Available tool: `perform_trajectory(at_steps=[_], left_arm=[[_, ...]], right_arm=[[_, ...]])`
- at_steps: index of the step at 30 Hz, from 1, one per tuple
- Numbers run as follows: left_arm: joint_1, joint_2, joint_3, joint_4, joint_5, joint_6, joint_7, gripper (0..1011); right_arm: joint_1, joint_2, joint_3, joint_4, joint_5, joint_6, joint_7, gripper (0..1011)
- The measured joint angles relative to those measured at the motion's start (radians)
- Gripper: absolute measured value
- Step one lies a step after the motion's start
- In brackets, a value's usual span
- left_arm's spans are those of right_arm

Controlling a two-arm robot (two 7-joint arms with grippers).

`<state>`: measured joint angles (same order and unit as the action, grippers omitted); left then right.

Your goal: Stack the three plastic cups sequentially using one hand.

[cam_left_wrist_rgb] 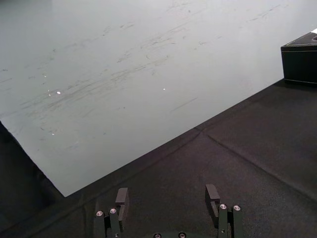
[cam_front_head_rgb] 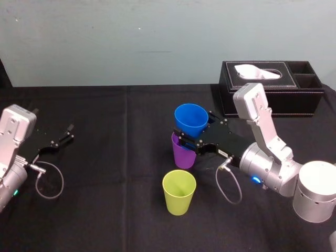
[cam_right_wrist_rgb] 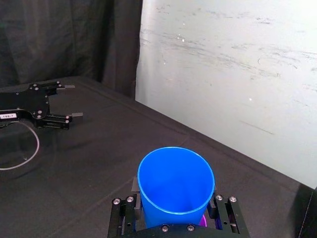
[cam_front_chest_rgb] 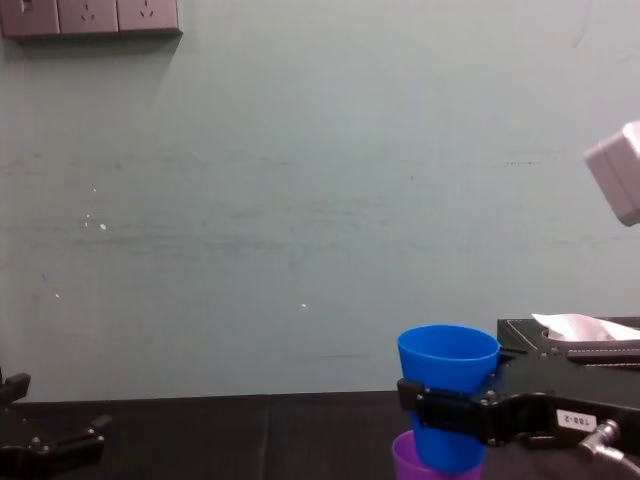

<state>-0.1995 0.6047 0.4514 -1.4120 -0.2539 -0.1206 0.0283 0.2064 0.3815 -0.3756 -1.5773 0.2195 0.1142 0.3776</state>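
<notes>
head view: right end effector [cam_front_head_rgb: 197, 131] grips tapered blue cup [cam_front_head_rgb: 190, 116]; left one [cam_front_head_rgb: 68, 132] open.

Black table [cam_front_head_rgb: 105, 210]: purple cup [cam_front_head_rgb: 182, 157], yellow-green cup [cam_front_head_rgb: 179, 192], box [cam_front_head_rgb: 273, 101]

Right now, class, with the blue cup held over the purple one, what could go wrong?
The right gripper holds the blue cup at the mouth of the purple cup; off-centre, it could catch the rim and topple it.
The yellow-green cup stands close by; the gripper might knock it.
The left gripper rests open, far left.
</notes>
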Motion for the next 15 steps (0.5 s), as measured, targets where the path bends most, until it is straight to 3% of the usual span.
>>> perform_trajectory(at_steps=[15], left_arm=[[0.000,0.000,0.000,0.000,0.000,0.000,0.000,1010]], right_arm=[[0.027,-0.022,-0.009,0.044,-0.004,-0.005,0.002,732]])
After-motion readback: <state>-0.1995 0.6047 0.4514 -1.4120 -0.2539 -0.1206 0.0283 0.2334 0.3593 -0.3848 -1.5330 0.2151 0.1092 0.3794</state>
